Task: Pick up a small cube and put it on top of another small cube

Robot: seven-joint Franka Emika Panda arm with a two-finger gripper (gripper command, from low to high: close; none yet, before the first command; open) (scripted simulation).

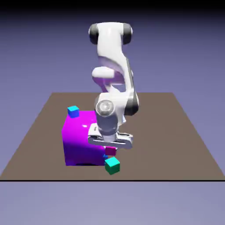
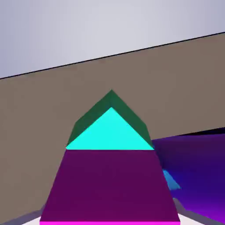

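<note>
The big purple block point(image 1: 81, 140) is standing just beside the gripper point(image 1: 110, 148); the table point(image 1: 176, 132) is spreading beneath; the jaws are pinching the small magenta cube point(image 2: 110, 184), which is hanging between them just above the teal cube point(image 1: 112, 165), not yet resting on it; the risk, I judge, is an off-centre release, the corners looking rotated, so the magenta cube tips off or nudges the teal one; the fingertips themselves are hidden behind the held cube in the hand view.
</note>
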